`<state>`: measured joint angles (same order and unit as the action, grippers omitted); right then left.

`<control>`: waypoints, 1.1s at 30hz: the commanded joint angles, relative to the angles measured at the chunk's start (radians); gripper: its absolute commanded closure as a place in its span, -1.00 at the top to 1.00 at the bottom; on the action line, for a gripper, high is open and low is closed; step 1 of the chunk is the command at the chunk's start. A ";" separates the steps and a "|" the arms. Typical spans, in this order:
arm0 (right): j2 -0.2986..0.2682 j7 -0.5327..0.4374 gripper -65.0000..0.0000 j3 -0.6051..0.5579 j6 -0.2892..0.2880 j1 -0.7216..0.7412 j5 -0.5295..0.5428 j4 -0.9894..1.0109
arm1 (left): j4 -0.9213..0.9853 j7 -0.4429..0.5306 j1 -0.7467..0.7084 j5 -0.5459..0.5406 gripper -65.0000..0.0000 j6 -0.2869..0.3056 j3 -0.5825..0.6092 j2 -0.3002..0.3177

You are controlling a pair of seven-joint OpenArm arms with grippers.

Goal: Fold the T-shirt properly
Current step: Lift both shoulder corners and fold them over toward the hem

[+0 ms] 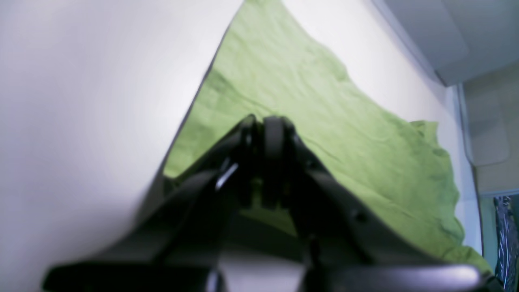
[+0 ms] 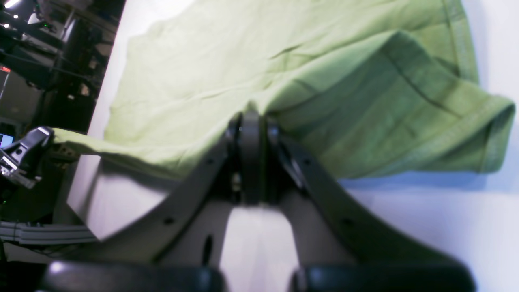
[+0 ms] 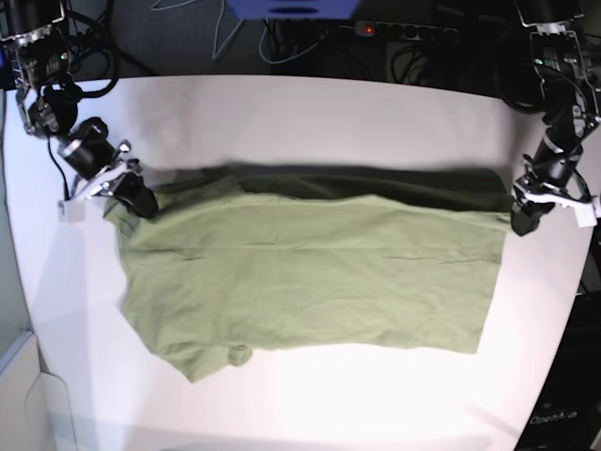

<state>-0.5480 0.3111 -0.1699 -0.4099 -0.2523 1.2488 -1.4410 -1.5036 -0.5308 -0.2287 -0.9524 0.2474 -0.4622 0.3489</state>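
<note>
The olive-green T-shirt [image 3: 310, 272] lies spread across the white table [image 3: 310, 113], with its far edge lifted and casting a dark shadow underneath. My right gripper [image 3: 143, 203] is shut on the shirt's far left corner; in the right wrist view [image 2: 251, 119] its jaws pinch the fabric beside a hemmed sleeve [image 2: 458, 134]. My left gripper [image 3: 521, 222] is shut on the far right corner; in the left wrist view [image 1: 267, 125] its jaws are closed on the cloth [image 1: 324, 121]. No white tag shows.
A sleeve [image 3: 218, 359] sticks out at the shirt's near left. Cables and dark gear lie beyond the table's right edge. The table's right edge runs close to my left arm [image 3: 563, 122].
</note>
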 commanded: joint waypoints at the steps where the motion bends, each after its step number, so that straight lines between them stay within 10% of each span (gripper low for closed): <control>1: -0.020 -0.020 -0.97 0.010 -0.010 0.017 0.022 -0.005 | 0.007 0.024 0.047 -0.010 -0.93 0.013 -0.004 0.020; 33: 0.004 0.089 -0.98 -0.015 -0.010 0.296 -0.024 0.199 | 0.248 0.022 0.300 0.138 -0.92 0.011 0.062 0.000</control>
<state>-0.5285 0.4179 -0.1902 -0.4091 0.0307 1.2114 -1.2270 -1.2369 -0.5270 0.0589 -0.8051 0.2508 -0.3946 0.3302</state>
